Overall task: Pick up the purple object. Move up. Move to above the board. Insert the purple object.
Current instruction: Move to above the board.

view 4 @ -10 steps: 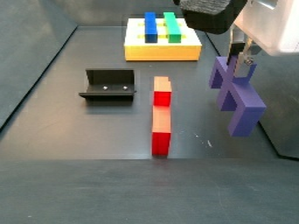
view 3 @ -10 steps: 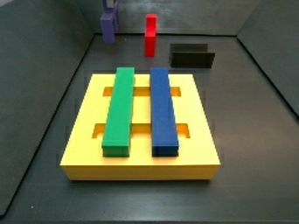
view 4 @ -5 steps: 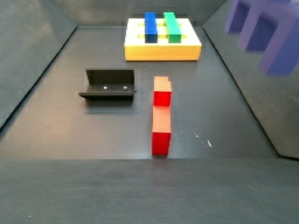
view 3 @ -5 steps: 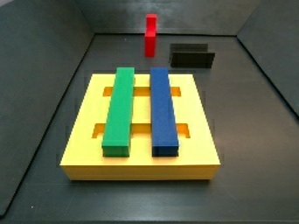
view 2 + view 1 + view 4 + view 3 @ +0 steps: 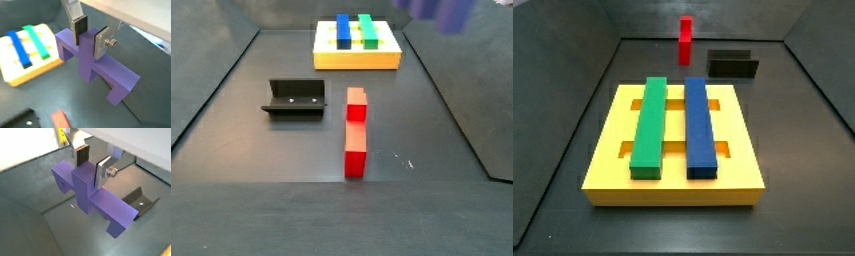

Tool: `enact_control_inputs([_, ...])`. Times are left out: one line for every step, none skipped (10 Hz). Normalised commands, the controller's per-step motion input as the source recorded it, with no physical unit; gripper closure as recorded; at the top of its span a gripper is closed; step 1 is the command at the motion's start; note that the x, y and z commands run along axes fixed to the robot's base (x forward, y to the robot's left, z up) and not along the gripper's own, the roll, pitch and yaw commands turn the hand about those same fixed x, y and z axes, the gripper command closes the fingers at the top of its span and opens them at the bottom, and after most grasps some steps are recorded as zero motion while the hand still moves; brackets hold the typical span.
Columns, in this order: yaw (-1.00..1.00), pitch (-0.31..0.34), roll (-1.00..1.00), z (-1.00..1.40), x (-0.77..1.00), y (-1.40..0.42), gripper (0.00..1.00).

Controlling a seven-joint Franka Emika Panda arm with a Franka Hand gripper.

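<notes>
Hand [image 5: 90, 36] high over table, clamped on purple object [image 5: 93, 70] at centre ridge; looks rigid, light, matte — grip ok.

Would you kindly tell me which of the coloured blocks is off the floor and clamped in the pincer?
The purple object: the pincer grips its central ridge in both wrist views. The red block stands on the floor; the green bar and blue bar lie on the board.
</notes>
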Motion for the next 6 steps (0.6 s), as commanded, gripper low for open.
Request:
enact_control_inputs([1.00,0.031,0.00,0.16,0.44,-1.40,1.00])
enact_control_inputs([1.00,0.039,0.00,0.16,0.45,-1.40,1.00])
enact_control_inputs([1.00,0.050,-0.01,0.17,0.47,-1.40,1.00])
enact_control_inputs([1.00,0.059,0.00,0.17,0.48,-1.40,1.00])
enact_control_inputs([1.00,0.066,0.00,0.18,0.49,-1.40,1.00])
enact_control_inputs([1.00,0.080,0.00,0.19,0.51,-1.40,1.00])
